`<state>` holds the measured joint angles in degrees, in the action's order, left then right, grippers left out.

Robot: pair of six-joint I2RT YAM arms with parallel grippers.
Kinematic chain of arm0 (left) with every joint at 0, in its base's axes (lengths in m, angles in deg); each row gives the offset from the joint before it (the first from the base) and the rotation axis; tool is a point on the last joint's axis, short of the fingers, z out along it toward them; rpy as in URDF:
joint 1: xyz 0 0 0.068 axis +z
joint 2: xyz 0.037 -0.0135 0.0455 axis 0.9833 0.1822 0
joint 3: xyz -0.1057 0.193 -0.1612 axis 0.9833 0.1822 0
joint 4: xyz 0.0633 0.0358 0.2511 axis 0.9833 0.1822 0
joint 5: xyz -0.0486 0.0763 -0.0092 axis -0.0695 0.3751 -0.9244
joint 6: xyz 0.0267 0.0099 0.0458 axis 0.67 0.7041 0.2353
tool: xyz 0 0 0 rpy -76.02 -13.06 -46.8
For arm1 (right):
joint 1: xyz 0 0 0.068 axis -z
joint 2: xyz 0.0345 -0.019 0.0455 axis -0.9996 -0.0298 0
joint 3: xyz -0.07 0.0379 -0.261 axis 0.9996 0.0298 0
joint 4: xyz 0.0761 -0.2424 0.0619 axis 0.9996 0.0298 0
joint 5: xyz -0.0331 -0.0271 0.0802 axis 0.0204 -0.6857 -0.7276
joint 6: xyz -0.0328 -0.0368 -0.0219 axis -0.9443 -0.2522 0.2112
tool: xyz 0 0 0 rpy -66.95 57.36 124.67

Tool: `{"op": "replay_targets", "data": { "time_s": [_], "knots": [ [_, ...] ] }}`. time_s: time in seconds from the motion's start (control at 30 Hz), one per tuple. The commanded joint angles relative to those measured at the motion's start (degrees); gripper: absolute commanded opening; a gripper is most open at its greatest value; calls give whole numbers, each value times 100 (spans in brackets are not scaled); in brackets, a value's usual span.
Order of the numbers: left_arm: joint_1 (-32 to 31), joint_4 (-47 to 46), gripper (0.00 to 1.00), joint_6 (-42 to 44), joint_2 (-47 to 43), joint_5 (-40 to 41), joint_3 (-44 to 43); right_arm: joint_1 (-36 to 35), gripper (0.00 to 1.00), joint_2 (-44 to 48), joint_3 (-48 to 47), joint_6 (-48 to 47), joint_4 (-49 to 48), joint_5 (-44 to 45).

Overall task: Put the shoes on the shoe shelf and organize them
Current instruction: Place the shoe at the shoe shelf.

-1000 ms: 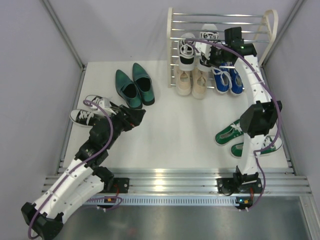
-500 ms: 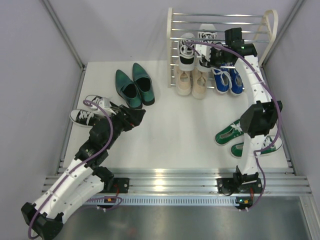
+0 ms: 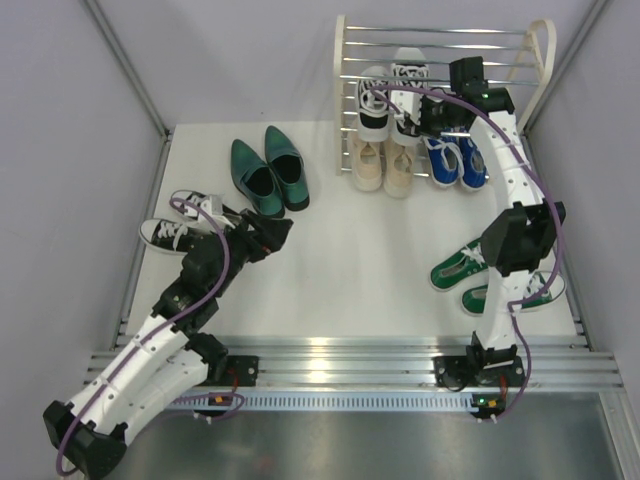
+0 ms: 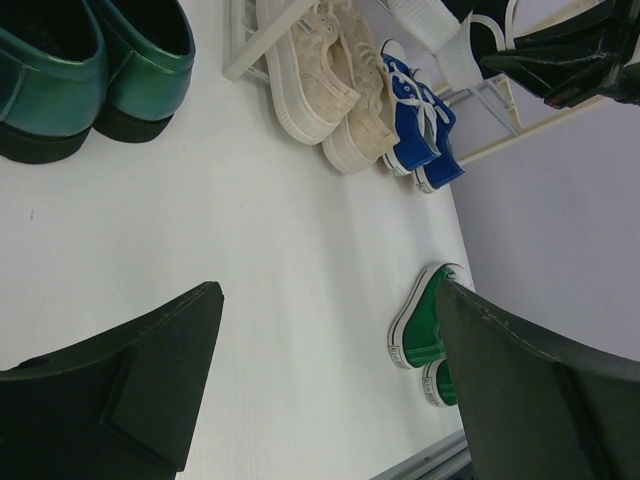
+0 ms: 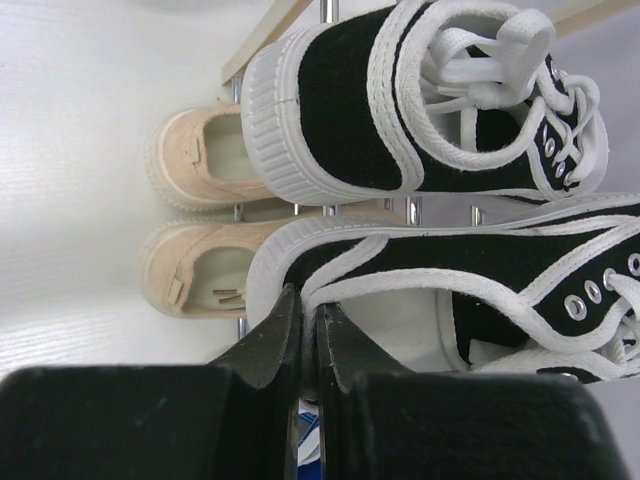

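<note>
— What do we find at the far left of the surface (image 3: 350, 250)?

— We see a loose black-and-white pair (image 3: 163, 235) lying there, close by the left pincer (image 4: 330, 290). Its jaws stand wide, with nothing between them.

— And just beyond it?

— We have the dark green dress shoes (image 3: 268, 178) side by side on the surface, pointed toes away from us and well apart from the shelf.

— Where is the shoe shelf (image 3: 543, 50)?

— We see it at the back right. On its low tier the beige lace-ups (image 3: 385, 165) sit to the left and the blue sneakers (image 3: 455, 162) to the right. Above the beige ones rests the shelved black-and-white pair (image 3: 385, 95), heels toward us.

— What about the right pincer (image 5: 305, 300)?

— We see it up at that tier, its jaws pressed narrow on the heel rim of the held sneaker (image 5: 450, 260), the right-hand one of the shelved pair.

— Anything further right?

— We find the green sneakers (image 3: 455, 268) on the surface beside the right arm, one partly hidden behind it.
</note>
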<state>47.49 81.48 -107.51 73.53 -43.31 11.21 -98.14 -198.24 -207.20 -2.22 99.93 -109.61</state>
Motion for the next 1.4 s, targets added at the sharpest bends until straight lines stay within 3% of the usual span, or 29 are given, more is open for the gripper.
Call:
{"op": "replay_targets", "data": {
  "time_s": [0.0,0.17,0.6,0.7,0.73,0.9,0.93,1.07,1.1,1.27,1.37],
  "knots": [
    [11,-358,93,17,13,-7,-27,18,0,489,-66,-192,-344,-368],
    [11,-359,93,-9,-4,-8,-1,35,1,436,-48,-113,-485,-307],
    [19,-411,93,-53,-13,-16,43,150,33,471,-48,-96,-626,-271],
    [11,-411,93,-62,-4,-16,43,185,44,497,-22,-69,-661,-298],
    [11,-411,93,-62,-4,-25,43,194,54,541,4,-34,-670,-307],
    [11,-429,93,-62,-22,-34,34,264,82,831,347,334,-1221,-342],
    [11,-411,93,-62,-39,-16,26,281,90,970,460,640,-1319,-377],
    [19,-245,93,-45,-22,88,-53,352,99,1463,786,2002,-2004,-614],
    [11,-166,93,-45,22,124,-88,352,99,1682,935,2727,-2223,-614],
    [19,833,98,-298,486,904,-659,422,99,2500,1848,4630,-2479,-746],
    [72,1232,98,-562,995,978,-1002,667,99,3133,3192,6650,-2990,-771]
  ]
}}
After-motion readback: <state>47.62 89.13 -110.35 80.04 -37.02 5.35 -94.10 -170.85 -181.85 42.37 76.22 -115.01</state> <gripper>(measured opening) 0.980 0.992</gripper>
